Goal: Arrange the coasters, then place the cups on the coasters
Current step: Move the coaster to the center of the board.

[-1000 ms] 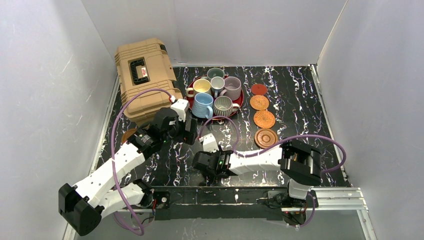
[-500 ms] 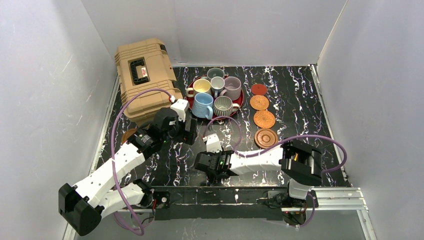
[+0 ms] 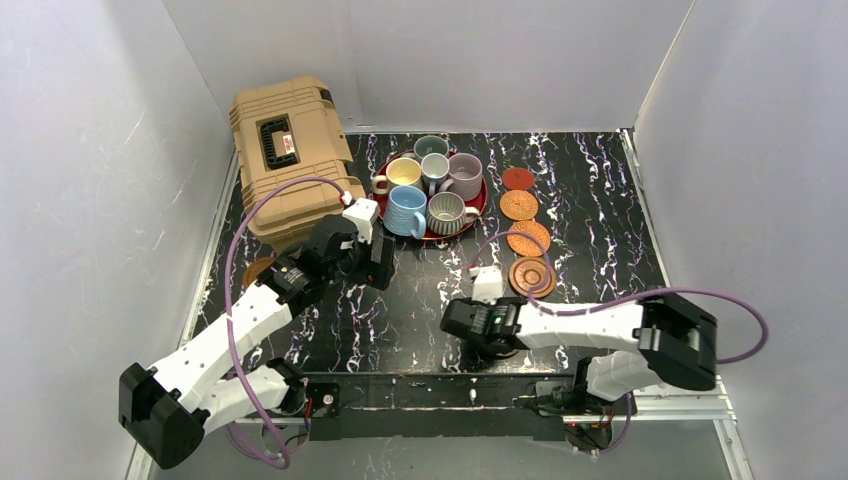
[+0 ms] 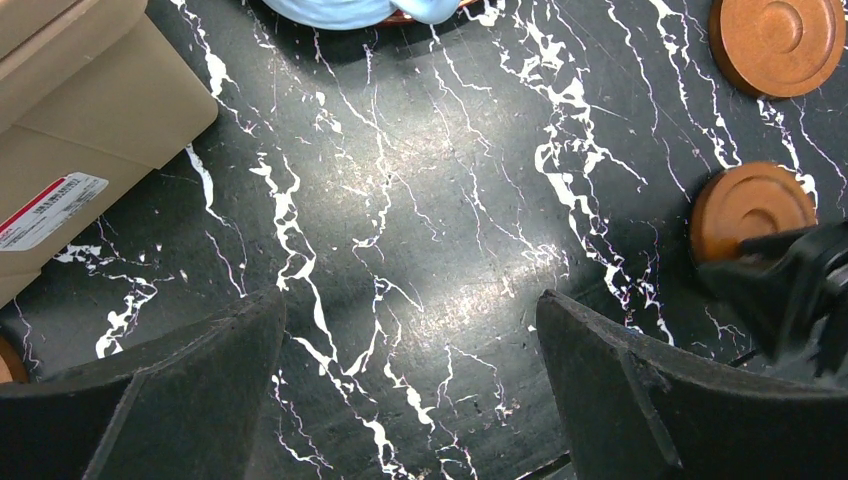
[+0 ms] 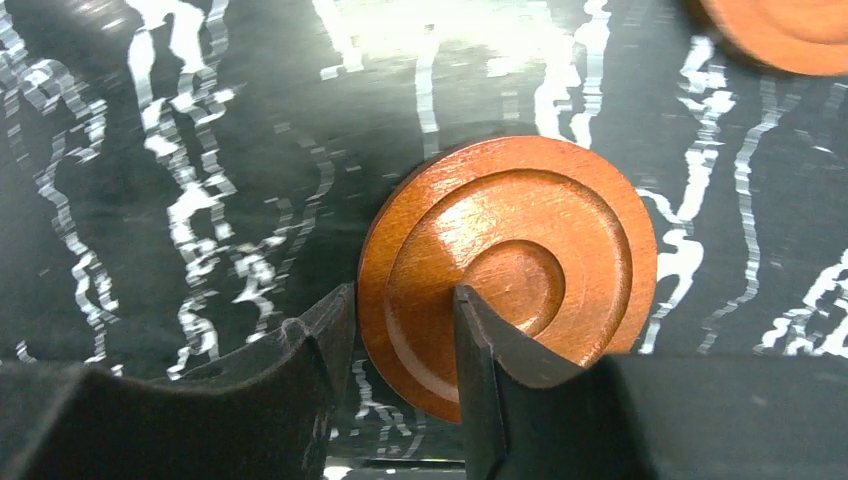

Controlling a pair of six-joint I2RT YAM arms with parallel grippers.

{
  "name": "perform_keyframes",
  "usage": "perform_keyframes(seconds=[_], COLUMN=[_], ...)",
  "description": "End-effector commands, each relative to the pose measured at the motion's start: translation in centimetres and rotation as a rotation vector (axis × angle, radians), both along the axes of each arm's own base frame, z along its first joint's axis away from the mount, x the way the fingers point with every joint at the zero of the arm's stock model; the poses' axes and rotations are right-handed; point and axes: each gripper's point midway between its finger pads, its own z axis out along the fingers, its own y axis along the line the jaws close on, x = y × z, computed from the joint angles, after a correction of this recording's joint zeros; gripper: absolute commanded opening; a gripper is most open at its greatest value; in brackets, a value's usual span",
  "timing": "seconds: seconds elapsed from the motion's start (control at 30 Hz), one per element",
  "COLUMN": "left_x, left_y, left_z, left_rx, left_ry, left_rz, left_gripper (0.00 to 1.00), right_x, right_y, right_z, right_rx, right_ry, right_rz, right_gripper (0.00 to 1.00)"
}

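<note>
My right gripper [image 5: 400, 300] is shut on the rim of a dark brown ringed wooden coaster [image 5: 510, 270], low over the table near the front edge. The left wrist view shows this coaster [image 4: 750, 205] too. Right of the tray, a pinkish-red coaster [image 3: 517, 178], two orange woven ones [image 3: 519, 205] [image 3: 528, 238] and a wooden one [image 3: 532, 275] lie in a row. Another wooden coaster [image 3: 257, 270] peeks out beside the left arm. Several cups stand on the red tray [image 3: 481, 203], among them light blue [image 3: 406, 210] and lilac [image 3: 465, 175]. My left gripper [image 4: 410, 330] hangs open over bare table.
A tan hard case [image 3: 285, 150] fills the back left corner. White walls close in the table on three sides. The right arm's purple cable [image 3: 600, 300] loops over the table by the wooden coaster in the row.
The right gripper has swung right along the near edge, and its jaws have closed in on the wooden coaster. The left arm has stayed still.
</note>
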Motion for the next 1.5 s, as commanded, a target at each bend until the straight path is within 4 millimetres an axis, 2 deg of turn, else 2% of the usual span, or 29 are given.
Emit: perform_keyframes(seconds=[0.0, 0.1, 0.27, 0.47, 0.57, 0.67, 0.87, 1.1, 1.2, 1.47], left_x=[-0.1, -0.1, -0.1, 0.0, 0.0, 0.1, 0.1, 0.1, 0.1, 0.0], left_y=[0.2, 0.2, 0.2, 0.1, 0.1, 0.0, 0.0, -0.1, -0.1, -0.1], left_z=[0.1, 0.0, -0.2, -0.3, -0.4, -0.5, -0.7, -0.7, -0.7, -0.7], left_rx=[0.008, 0.008, 0.012, 0.015, 0.019, 0.018, 0.021, 0.022, 0.02, 0.02], left_ry=[0.006, 0.007, 0.016, 0.018, 0.021, 0.024, 0.031, 0.031, 0.034, 0.036], left_rz=[0.005, 0.005, 0.004, 0.005, 0.005, 0.003, 0.001, -0.002, -0.003, -0.005], left_gripper=[0.94, 0.95, 0.95, 0.95, 0.95, 0.94, 0.94, 0.95, 0.94, 0.94], right_x=[1.2, 2.4, 3.2, 3.6, 3.5, 3.3, 2.7, 2.8, 2.7, 2.8], right_y=[-3.8, -5.4, -7.2, -6.3, -4.9, -3.5, -3.4, -4.6, -4.6, -6.2], right_z=[0.9, 1.5, 1.6, 2.7, 3.2, 2.7, 0.7, 0.1, -0.2, -1.2], right_rx=[0.024, 0.041, 0.037, 0.06, 0.115, 0.169, 0.116, 0.054, 0.063, -0.023], right_ry=[-0.019, -0.033, -0.036, -0.04, -0.029, -0.009, 0.059, 0.054, 0.057, 0.068], right_rz=[-0.123, -0.173, -0.211, -0.177, -0.129, -0.09, -0.104, -0.133, -0.142, -0.18], right_gripper=[0.48, 0.48, 0.48, 0.49, 0.52, 0.57, 0.58, 0.61, 0.61, 0.58])
